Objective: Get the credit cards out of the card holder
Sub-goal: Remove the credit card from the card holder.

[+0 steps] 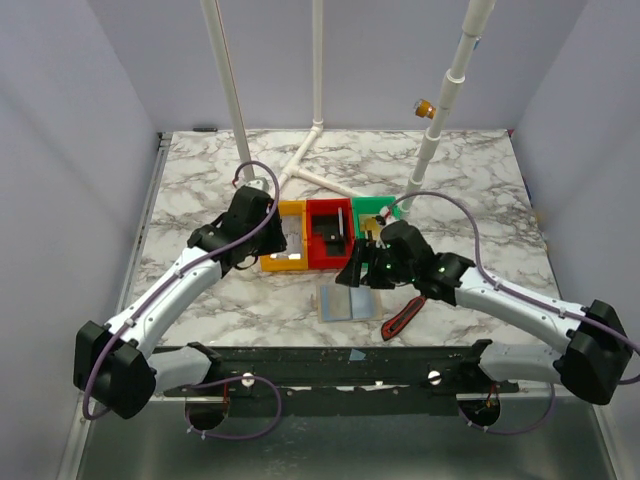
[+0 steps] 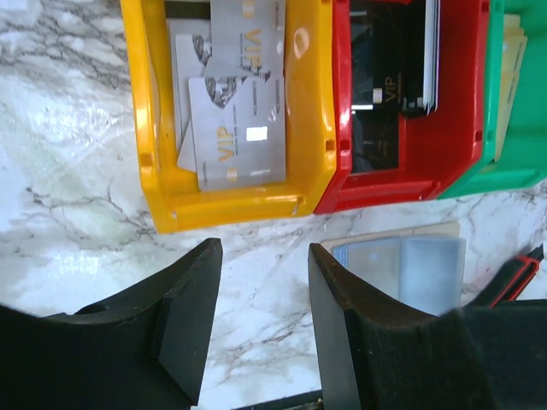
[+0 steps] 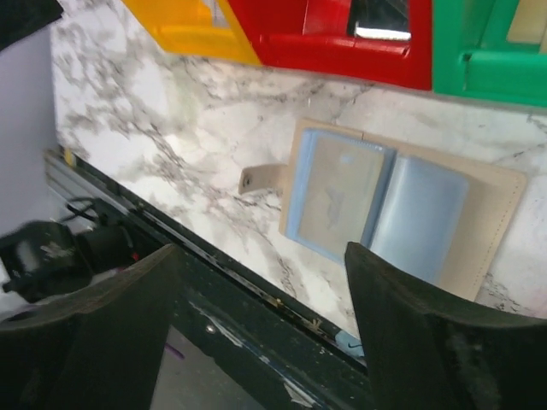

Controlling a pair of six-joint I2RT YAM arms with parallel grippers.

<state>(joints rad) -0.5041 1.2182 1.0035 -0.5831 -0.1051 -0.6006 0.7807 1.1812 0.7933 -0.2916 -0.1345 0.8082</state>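
Observation:
The card holder [image 1: 348, 300] lies open and flat on the marble, tan with blue-grey pockets. It also shows in the right wrist view [image 3: 389, 205] and the left wrist view [image 2: 408, 265]. I cannot tell whether a card sits in its pockets. Several silver VIP credit cards [image 2: 232, 128] lie in the yellow bin [image 2: 162, 184]. Black cards [image 2: 380, 94] are in the red bin [image 2: 410, 179], and yellowish cards [image 2: 513, 60] in the green bin [image 2: 513, 162]. My left gripper [image 2: 261, 320] is open and empty above the marble, in front of the yellow bin. My right gripper [image 3: 263, 260] is open and empty above the holder's near left edge.
A red-and-black tool [image 1: 403, 318] lies right of the holder. The three bins [image 1: 330, 235] stand side by side just behind it. White pipes [image 1: 318, 165] rise at the back. A black rail [image 1: 330, 362] runs along the near table edge.

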